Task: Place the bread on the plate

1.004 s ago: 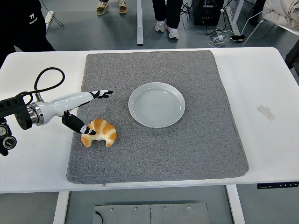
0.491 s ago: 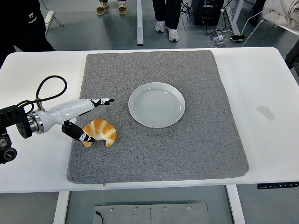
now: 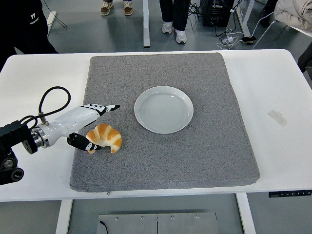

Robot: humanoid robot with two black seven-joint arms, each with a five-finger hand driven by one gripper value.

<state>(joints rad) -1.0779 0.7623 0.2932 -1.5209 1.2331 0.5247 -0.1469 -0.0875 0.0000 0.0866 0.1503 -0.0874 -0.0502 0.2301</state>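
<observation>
Left robot hand [image 3: 92, 127], white-shelled with black fingertips: spread wide, holding nothing, thumb beside the bread's left end. Golden crescent-shaped croissant [image 3: 105, 137]: on the grey felt mat [image 3: 209, 146], just right of that hand, long axis roughly left-right. Round pale-grey ceramic plate [image 3: 164, 109]: farther, up-right, empty.

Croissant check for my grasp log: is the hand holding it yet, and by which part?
Nothing is held. The left hand is open beside the croissant, thumb at its left end.
</observation>
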